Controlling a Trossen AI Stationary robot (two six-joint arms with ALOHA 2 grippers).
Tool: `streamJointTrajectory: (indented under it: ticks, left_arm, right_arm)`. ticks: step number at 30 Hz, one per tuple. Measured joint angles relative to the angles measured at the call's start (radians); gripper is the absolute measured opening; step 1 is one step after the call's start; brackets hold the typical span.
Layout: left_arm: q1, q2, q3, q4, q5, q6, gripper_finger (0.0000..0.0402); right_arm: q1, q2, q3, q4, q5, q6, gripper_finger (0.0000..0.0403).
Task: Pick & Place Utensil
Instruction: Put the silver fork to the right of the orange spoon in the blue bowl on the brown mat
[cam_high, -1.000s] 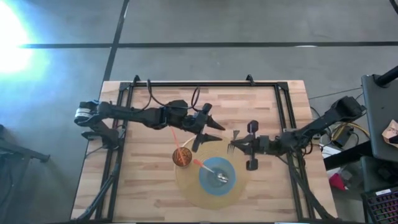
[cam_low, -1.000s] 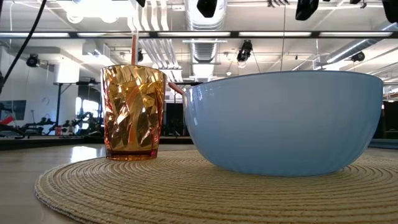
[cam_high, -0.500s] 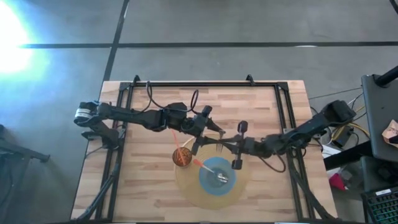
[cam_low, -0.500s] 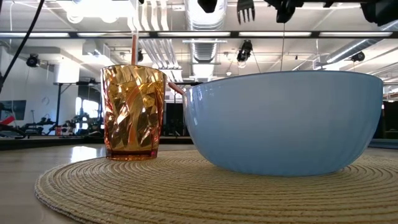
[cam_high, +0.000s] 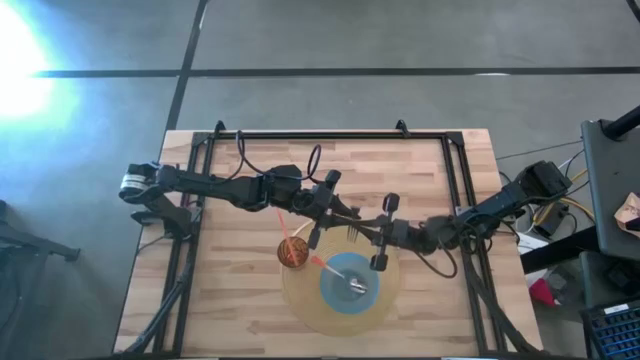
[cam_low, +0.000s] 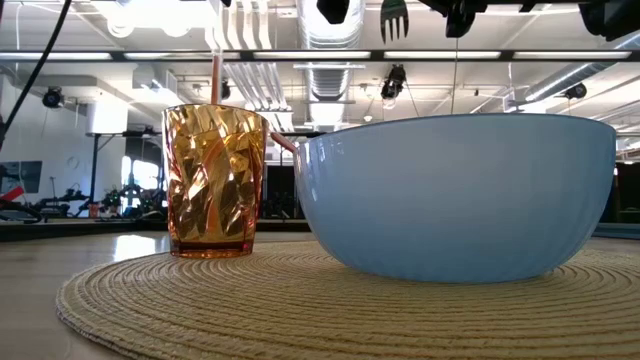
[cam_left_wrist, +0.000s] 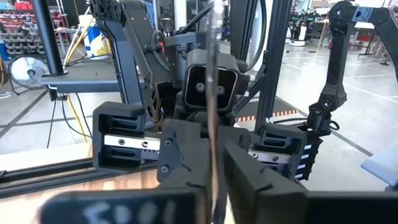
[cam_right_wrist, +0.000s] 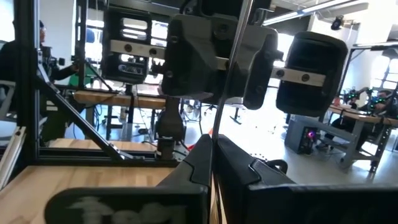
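A metal fork (cam_low: 395, 17) hangs high above the table between my two grippers, its tines pointing down in the low view. In the high view the fork (cam_high: 361, 221) is above the far edge of the woven placemat (cam_high: 300, 300). My left gripper (cam_high: 345, 212) reaches in from the table's left and is shut on the fork. My right gripper (cam_high: 384, 231) faces it from the table's right, also shut on the fork. Below stand an amber tumbler (cam_high: 292, 252) and a blue bowl (cam_high: 335, 292). My left gripper pinches the fork's thin shaft (cam_left_wrist: 214, 163), seen edge-on, between its two fingers. It comes in level from the table's left, with the fingers across the shaft. The fork is clear of the table. My right gripper pinches the same shaft (cam_right_wrist: 217, 138) between its shut fingers, level from the table's right. The shaft rises above the fingers toward my left gripper's body.
The tumbler (cam_low: 214, 180) holds an orange stick. An orange-handled metal spoon (cam_high: 356, 286) lies in the bowl (cam_low: 455, 195). A black frame (cam_high: 320, 134) borders the far and side edges. Bare wood lies near left and near right.
My right gripper has carried the fork toward the table's left, up to my left gripper, and then stopped. My left gripper has stayed in place and shut its fingers on the fork's shaft. The fork's tines have come into the low view from above.
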Motion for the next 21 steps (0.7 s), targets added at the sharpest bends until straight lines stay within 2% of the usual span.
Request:
streamJointTrajectory:
  ticks: [3, 11, 16, 21]
  left_arm:
    - [0.0, 0.0, 0.0, 0.0, 0.0, -0.002, 0.0007]
    - [0.0, 0.0, 0.0, -0.004, 0.0, -0.002, 0.0004]
    - [-0.001, 0.0, 0.0, -0.031, -0.052, 0.007, 0.0003]
    - [-0.001, 0.0, 0.0, -0.089, -0.126, 0.012, 0.0002]
  right_arm:
    - [0.0, 0.0, 0.0, 0.0, -0.002, -0.004, 0.0008]
    - [0.0, -0.001, 0.0, -0.007, -0.001, 0.061, 0.0014]
    - [-0.001, -0.016, 0.001, -0.023, 0.002, 0.071, 0.0053]
    - [-0.001, -0.102, 0.001, -0.194, 0.002, 0.165, 0.0108]
